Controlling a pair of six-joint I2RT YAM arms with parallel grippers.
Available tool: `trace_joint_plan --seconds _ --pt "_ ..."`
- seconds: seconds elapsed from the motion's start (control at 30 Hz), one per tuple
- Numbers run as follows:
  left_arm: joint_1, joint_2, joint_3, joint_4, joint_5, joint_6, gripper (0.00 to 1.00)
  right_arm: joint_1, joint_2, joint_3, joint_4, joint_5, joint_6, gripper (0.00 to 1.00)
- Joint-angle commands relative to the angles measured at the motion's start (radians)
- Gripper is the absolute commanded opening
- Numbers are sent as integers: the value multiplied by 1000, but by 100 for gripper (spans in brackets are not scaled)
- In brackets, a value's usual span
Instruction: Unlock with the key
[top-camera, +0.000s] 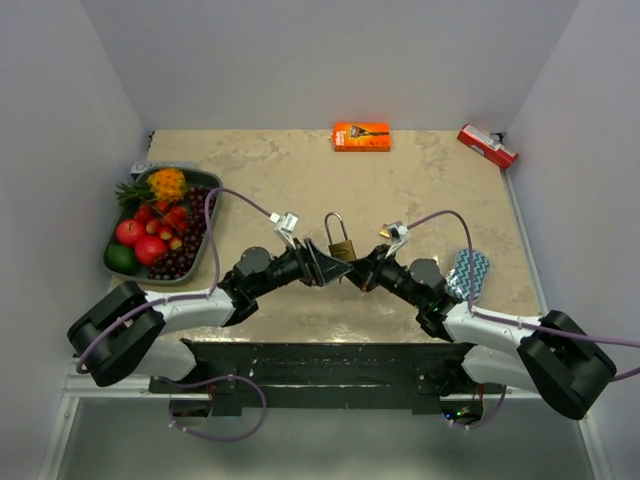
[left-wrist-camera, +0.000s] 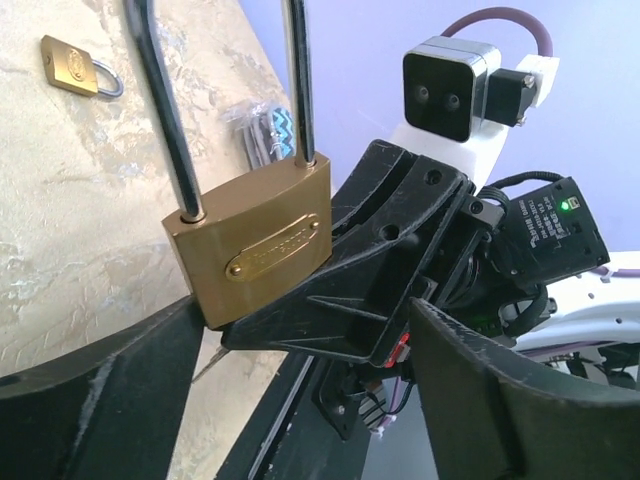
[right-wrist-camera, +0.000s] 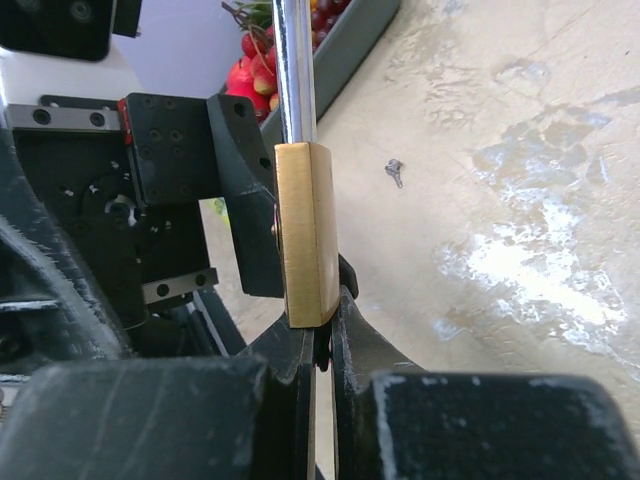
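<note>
Padlock (top-camera: 340, 243), top view: upright in the air, between left end effector (top-camera: 318, 262) and right end effector (top-camera: 360, 268). Left wrist: left one gaping, straddles padlock, grips nothing; clamp the body before any twist. Right wrist: right one pinched shut just under padlock, key hidden, presumably between pads. Only this view shows small metal bit (right-wrist-camera: 395, 172) on surface.

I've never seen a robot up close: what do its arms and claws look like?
The left arm and right arm have white shells with bulky black joints. The left gripper and right gripper are matte black, each with two flat angular fingers. A purple cable loops to a silver-framed camera on each wrist.
</note>
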Motion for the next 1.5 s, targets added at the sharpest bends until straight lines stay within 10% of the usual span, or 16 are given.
trace_joint_plan --seconds 0.0,1.17,1.47 --pt "-23 3 76 38 11 -14 94 14 -32 34 23 67 -80 0" --pt "-37 209 276 -339 -152 -51 92 145 -40 111 -193 320 -234 0" --pt "-37 229 265 -292 -132 -74 38 174 -11 128 -212 369 -243 0"
